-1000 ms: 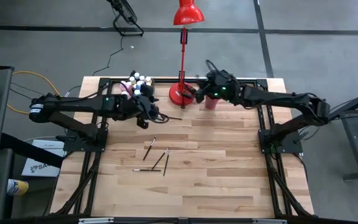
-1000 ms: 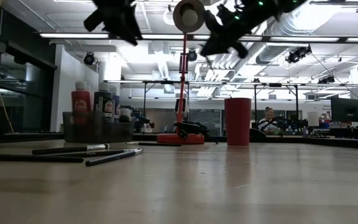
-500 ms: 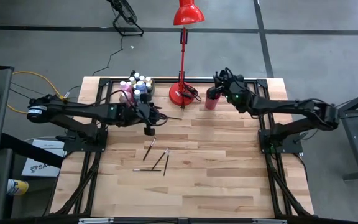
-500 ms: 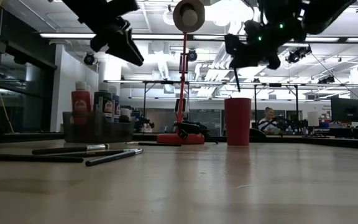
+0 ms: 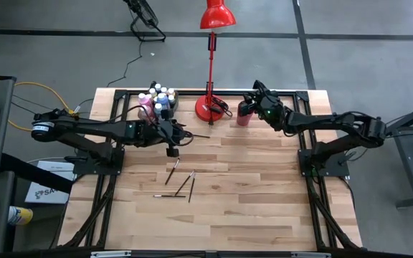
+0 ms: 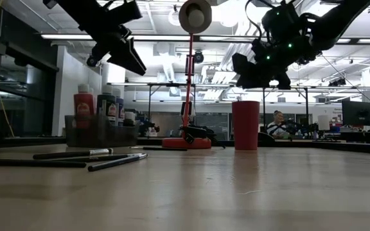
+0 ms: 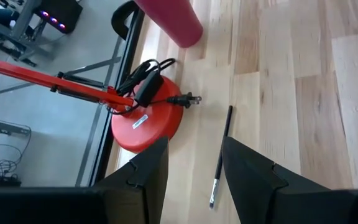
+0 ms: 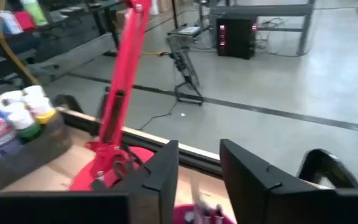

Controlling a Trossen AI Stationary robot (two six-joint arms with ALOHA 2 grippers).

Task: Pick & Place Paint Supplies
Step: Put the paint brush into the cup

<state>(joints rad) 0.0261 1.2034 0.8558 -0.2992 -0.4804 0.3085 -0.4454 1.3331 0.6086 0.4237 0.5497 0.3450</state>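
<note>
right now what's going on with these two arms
The right gripper hangs over the dark red cup, jaws apart, with a paintbrush dropping into it. The left gripper hovers open and empty over a lone paintbrush near the lamp base. Four more brushes lie mid-table, and the paint bottles stand in the bin.

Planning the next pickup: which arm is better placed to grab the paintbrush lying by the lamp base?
Left. Its gripper, open and empty, hovers near that paintbrush; the right gripper is over the red cup.

Open-plan lab: exposed ducts (image 6: 339, 29), monitor benches (image 6: 358, 115).
</note>
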